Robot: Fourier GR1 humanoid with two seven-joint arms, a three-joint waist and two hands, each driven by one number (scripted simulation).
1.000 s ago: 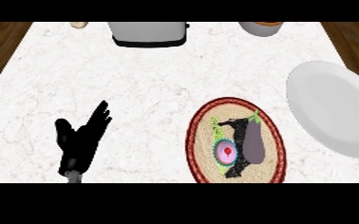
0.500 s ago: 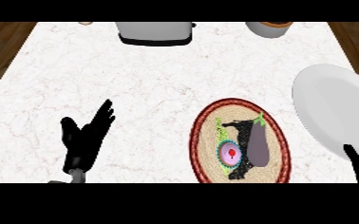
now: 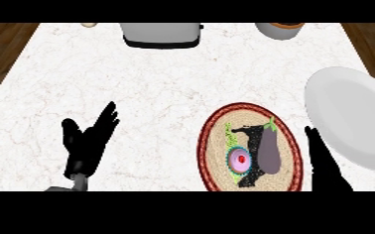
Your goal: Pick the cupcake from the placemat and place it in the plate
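Note:
A small cupcake [image 3: 239, 159] with pink frosting and a red centre sits on the round woven placemat [image 3: 217, 139], low and right of centre. A purple eggplant [image 3: 270, 151] lies beside it on the same mat. The white plate [image 3: 344, 114] lies at the right edge, partly cut off. My right hand [image 3: 322, 162] rises from the lower right between mat and plate, fingers straight, open, apart from the cupcake. My left hand [image 3: 86, 144] rests open at the lower left, fingers up.
A silver toaster [image 3: 161, 33] stands at the back centre of the marble counter. A bowl [image 3: 281, 29] sits at the back right. A small pale object [image 3: 89, 25] lies at the back left. Wooden floor shows beyond both side edges.
My right hand has come into view at the lower right, rising beside the placemat. The view has shifted slightly, so everything sits a little further right. The left hand holds its pose.

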